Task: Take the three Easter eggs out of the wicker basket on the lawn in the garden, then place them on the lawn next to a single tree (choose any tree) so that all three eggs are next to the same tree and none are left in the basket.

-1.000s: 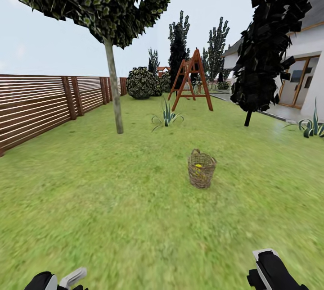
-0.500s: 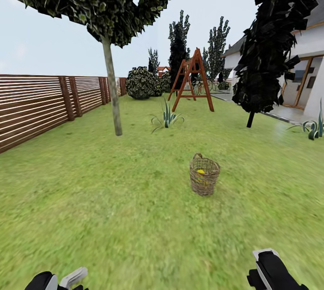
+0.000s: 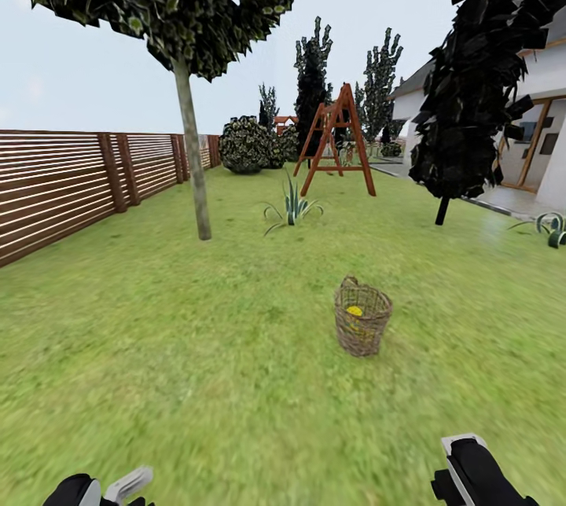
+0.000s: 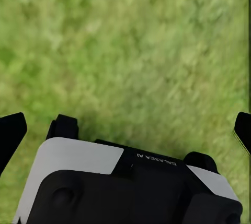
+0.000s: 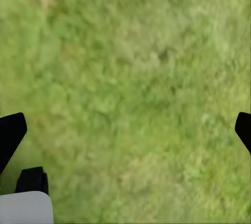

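Both grippers, left and right, hang wide open, empty, over lawn; ahead stands the brown open-weave wicker basket, yellow egg inside

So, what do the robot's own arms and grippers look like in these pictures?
The left gripper and right gripper are glossy black with pale grey-white panels. In the left wrist view, a rounded black housing carries white plates and small mirrored lettering, reading GALAXEA. Dark, tapered fingertips show at the edges. I see no cables.
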`<state>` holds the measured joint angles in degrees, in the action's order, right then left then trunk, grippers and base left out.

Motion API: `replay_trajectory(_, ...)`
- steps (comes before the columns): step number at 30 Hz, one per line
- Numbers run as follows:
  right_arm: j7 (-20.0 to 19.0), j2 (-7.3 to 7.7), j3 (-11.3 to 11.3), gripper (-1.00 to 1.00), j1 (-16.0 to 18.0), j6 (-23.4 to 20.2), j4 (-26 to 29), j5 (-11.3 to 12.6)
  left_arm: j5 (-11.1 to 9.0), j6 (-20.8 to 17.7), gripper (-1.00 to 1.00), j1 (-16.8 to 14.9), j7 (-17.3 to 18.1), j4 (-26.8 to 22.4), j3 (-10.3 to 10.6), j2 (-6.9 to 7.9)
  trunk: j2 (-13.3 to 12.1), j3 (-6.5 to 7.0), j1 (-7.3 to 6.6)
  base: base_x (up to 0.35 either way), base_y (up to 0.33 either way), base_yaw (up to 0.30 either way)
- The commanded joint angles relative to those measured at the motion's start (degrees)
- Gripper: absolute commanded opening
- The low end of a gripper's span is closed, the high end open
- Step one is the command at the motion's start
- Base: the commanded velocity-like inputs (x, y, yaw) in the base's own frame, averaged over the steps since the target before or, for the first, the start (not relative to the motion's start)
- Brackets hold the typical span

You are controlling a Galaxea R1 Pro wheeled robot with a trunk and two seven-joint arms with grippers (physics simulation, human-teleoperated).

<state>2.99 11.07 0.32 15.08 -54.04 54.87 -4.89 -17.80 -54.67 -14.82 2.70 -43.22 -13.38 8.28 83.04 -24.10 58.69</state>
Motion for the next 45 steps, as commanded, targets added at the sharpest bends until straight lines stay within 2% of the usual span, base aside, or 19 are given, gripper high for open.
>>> replay_trajectory(1,-0.2,0.01,0.0,1.00,0.0,-0.3,0.1,-0.5,0.2,-0.3,1.00,0.0,0.3,-0.1,-0.2,-0.02,0.0,-0.07,0.04,0.341,0.000,0.000)
replay_trajectory(45,-0.2,-0.45,0.0,1.00,0.0,-0.3,0.0,-0.5,0.1,-0.3,1.00,0.0,0.3,-0.1,-0.2,0.04,0.0,-0.07,0.04,0.341,0.000,0.000)
